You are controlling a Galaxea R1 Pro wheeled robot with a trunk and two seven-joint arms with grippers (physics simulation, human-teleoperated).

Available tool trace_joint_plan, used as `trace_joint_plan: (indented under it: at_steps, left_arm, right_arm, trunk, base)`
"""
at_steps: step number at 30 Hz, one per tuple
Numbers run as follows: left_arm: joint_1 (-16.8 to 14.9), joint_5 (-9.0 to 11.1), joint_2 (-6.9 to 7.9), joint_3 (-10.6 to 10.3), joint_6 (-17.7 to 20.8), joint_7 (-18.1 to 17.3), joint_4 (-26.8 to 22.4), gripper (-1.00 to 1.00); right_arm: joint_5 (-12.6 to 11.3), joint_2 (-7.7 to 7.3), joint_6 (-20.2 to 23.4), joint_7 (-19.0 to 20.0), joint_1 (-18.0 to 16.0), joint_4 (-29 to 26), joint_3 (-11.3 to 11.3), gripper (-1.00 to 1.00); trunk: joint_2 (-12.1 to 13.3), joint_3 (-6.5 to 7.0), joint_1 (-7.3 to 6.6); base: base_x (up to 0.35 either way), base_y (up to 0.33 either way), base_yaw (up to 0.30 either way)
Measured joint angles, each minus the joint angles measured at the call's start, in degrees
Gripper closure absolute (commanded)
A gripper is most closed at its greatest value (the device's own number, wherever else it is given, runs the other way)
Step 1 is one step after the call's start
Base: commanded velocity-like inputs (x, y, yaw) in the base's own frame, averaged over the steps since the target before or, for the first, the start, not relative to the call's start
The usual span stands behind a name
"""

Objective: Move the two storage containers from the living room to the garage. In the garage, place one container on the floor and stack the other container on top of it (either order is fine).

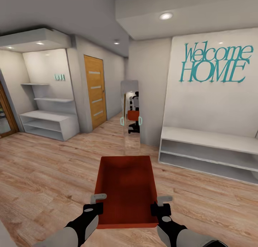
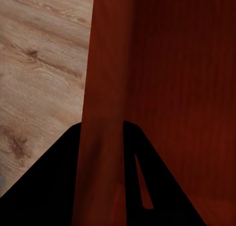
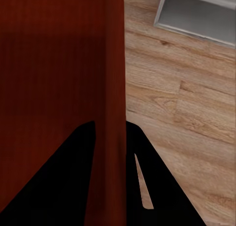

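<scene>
While the robot stands on the wood floor [image 1: 43, 175] of a hallway, both grippers are clamped on one orange-red bin [image 1: 126, 189] carried level between them. Left gripper [image 1: 96, 202]: jaws closed over the bin's left wall, one finger inside and one outside, as the left wrist view confirms at the wall [image 2: 103, 113]. Right gripper [image 1: 162, 204]: jaws closed likewise over the right wall [image 3: 112, 88]. Both grips sit near the bin's close end, so most of its length projects ahead of the hands.

Handling, as judged: the bin is open-topped, empty and thin-walled, hence probably light but liable to flex at the rim; smooth walls may slip in a pinch hold. With the hold so near one end, the far end could sag or swing on turns. A firmer hold would lie at mid-length of the long walls.

Beyond the bin's far end stands a tall mirror [image 1: 129, 116] reflecting the robot and bin. To the right of the right gripper is a low white bench [image 1: 211, 150] under teal lettering [image 1: 214, 62]; to the left, well apart, white shelves [image 1: 48, 123] and a wooden door [image 1: 95, 91]. A passage runs ahead between door and mirror; the mirror and the bench corner are the nearest obstacles.
</scene>
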Motion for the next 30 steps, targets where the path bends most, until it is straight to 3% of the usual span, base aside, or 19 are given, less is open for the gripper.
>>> trace_joint_plan:
  at_steps: [23,30]
  left_arm:
    - [-0.02,0.15,0.01,-0.03,0.00,-0.03,0.19,1.00]
    - [-0.01,0.16,0.02,-0.04,0.00,-0.03,0.16,1.00]
  right_arm:
    - [-0.74,0.00,0.21,-0.01,0.01,0.00,0.74,1.00]
    - [-0.75,0.01,0.20,0.00,0.00,0.01,0.75,1.00]
  trunk:
    - [0.00,0.00,0.00]
    - [0.00,0.00,0.00]
  base:
    - [0.323,0.000,0.009]
    - [0.323,0.000,0.215]
